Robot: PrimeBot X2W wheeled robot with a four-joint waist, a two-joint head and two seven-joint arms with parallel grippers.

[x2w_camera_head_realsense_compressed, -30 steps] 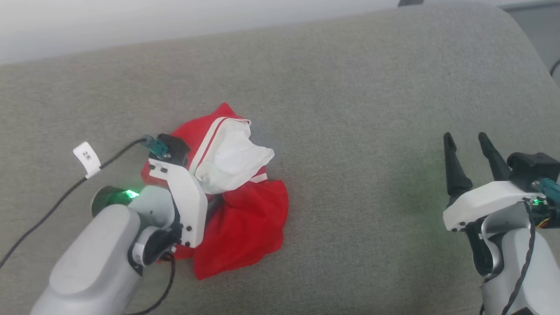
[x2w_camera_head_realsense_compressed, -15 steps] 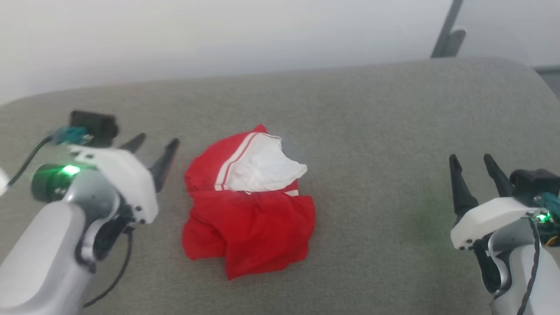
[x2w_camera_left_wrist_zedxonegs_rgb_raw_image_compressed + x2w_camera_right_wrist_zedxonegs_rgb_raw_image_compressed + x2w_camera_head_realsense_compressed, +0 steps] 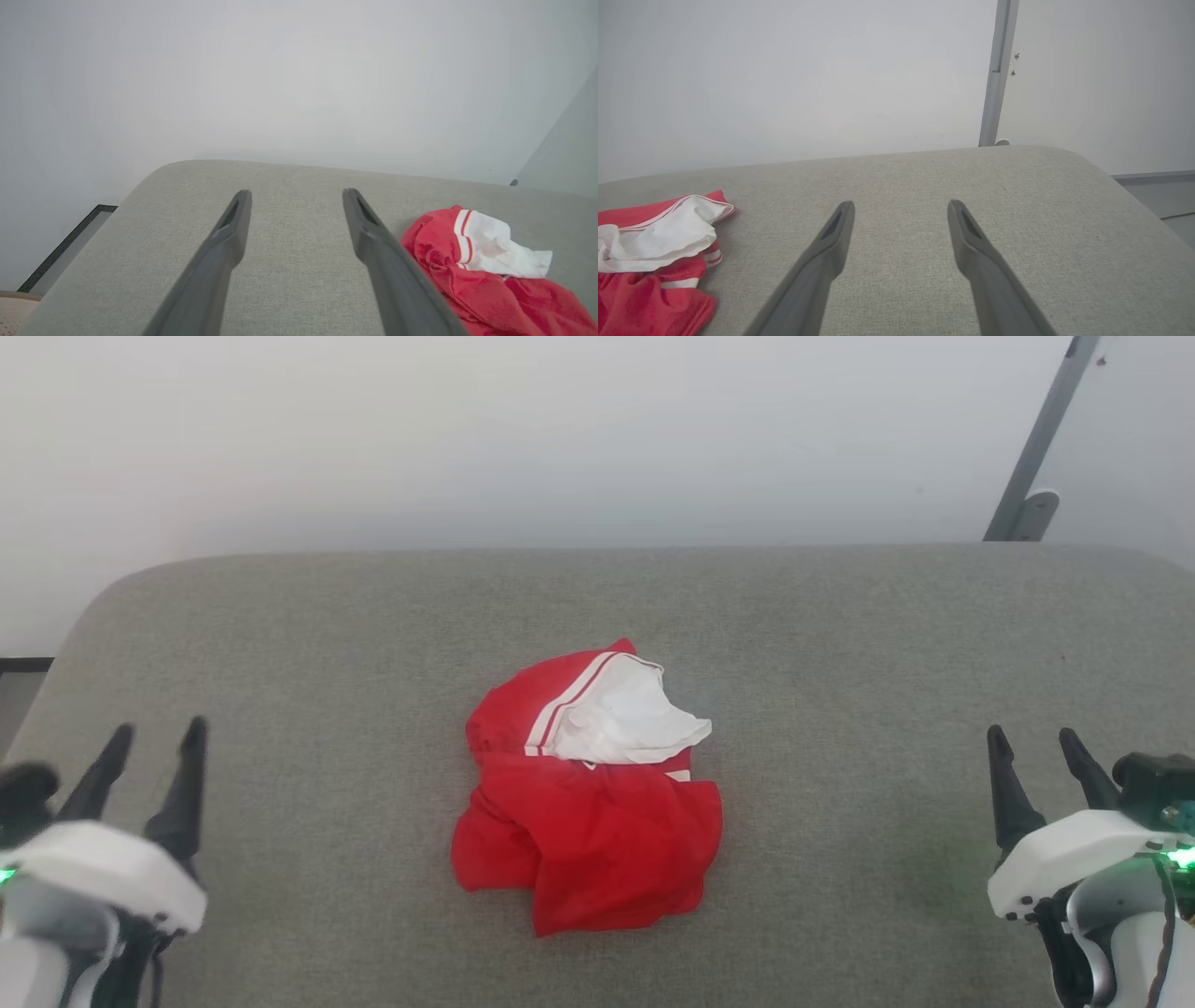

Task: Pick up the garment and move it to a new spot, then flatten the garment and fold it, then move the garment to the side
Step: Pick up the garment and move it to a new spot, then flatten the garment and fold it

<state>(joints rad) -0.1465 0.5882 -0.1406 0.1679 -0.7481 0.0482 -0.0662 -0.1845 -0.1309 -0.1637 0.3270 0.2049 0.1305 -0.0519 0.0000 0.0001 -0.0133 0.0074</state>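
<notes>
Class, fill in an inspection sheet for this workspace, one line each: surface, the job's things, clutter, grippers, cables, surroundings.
Surface: grey fabric cushion, flat, with rounded corners.
Job's things: red shirt crumpled in a heap mid-cushion, white sleeve on top; not flattened or folded.
Clutter: nothing seen.
Grippers: left gripper and right gripper both open, holding nothing, apart from the shirt on either side.
Cables: dark cable along the right arm.
Surroundings: pale wall; grey metal post behind the far right corner.
</notes>
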